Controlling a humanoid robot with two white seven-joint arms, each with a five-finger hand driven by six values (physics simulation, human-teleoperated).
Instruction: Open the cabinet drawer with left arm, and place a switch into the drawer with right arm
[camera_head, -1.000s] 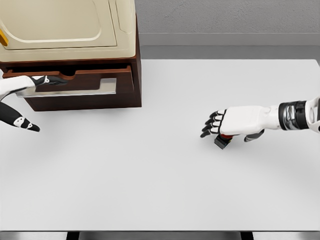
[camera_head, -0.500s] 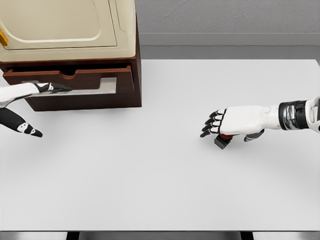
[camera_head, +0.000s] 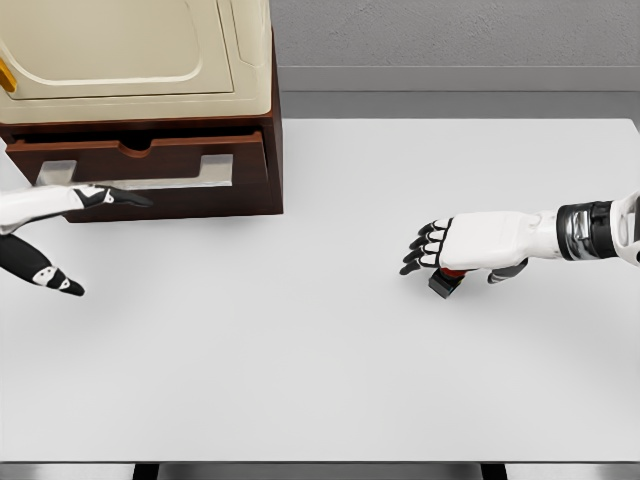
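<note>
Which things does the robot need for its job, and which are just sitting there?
Needed:
- cabinet drawer, slightly open
- switch, under the right hand
- left hand, open, in front of the drawer

Just there:
- cream appliance on top of the cabinet
- white table

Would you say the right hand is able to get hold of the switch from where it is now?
Probably yes: the right hand is directly over the switch, fingers spread, with bare table all around and nothing between them. Whether it touches the switch is unclear.
</note>
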